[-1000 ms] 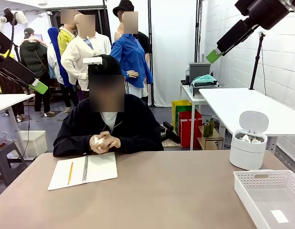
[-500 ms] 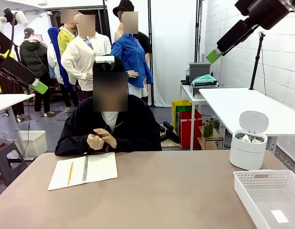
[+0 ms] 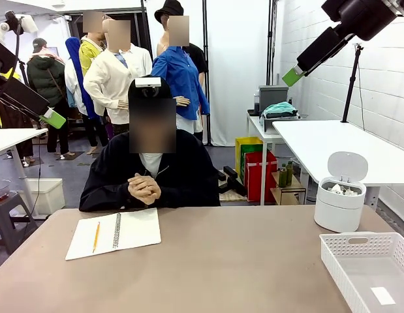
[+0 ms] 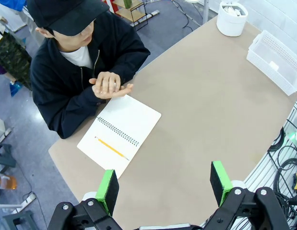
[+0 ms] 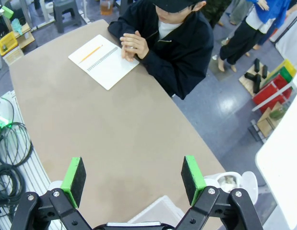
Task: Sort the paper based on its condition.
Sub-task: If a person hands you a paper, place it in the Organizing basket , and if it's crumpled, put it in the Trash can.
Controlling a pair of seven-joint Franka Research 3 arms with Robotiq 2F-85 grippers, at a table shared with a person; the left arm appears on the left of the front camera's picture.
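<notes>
1. Front view: the left gripper (image 3: 53,118) hung high at the left and the right gripper (image 3: 293,76) high at the right, both well above the table (image 3: 221,261). Crumpled paper (image 3: 343,190) lay in the open bin (image 3: 340,212) at the far right, well below the right gripper and far from the left one. The person's hands (image 3: 144,188) were clasped behind the notebook (image 3: 133,228). A second earlier they had worked a white paper wad. Whether they now enclosed it could not be told. Neither arm had moved.
2. Left wrist view: the left gripper was released, its pads wide apart with nothing between them. The bin with its paper stood at the table's far corner, well apart.
3. Right wrist view: the right gripper was likewise released and empty. The bin with the paper lay near its right pad, on the table below.
</notes>
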